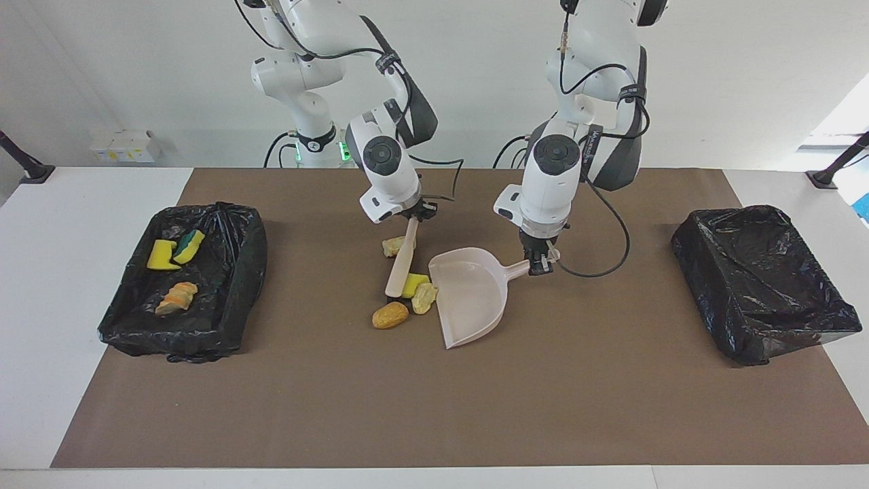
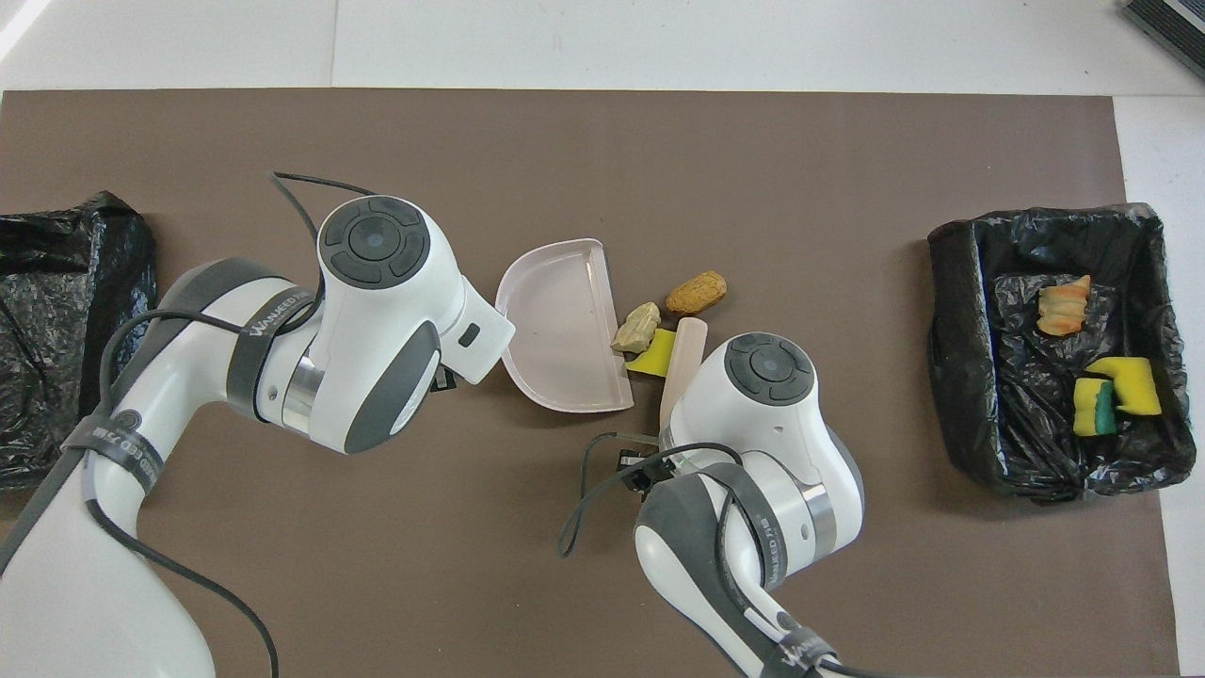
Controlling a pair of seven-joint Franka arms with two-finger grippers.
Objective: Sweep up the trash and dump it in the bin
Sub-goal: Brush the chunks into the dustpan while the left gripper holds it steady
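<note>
My right gripper [image 1: 415, 217] is shut on the beige brush [image 1: 400, 261], which slants down to the mat. My left gripper [image 1: 541, 261] is shut on the handle of the pale pink dustpan [image 1: 468, 295], whose mouth touches the trash. Loose trash lies between brush and pan: a yellow sponge piece [image 1: 414, 284] [image 2: 656, 353], a beige chunk [image 1: 425, 297] [image 2: 637, 327] and an orange-brown lump [image 1: 390, 315] [image 2: 697, 292]. Another beige chunk [image 1: 392, 246] lies nearer the robots, beside the brush handle. In the overhead view the wrists hide both grippers.
A black-lined bin [image 1: 248, 258] [image 2: 951, 330] at the right arm's end holds two yellow sponge pieces [image 1: 163, 255] and an orange scrap [image 1: 178, 297]. A second black-lined bin [image 1: 760, 285] [image 2: 66, 330] stands at the left arm's end. A brown mat [image 1: 434, 407] covers the table.
</note>
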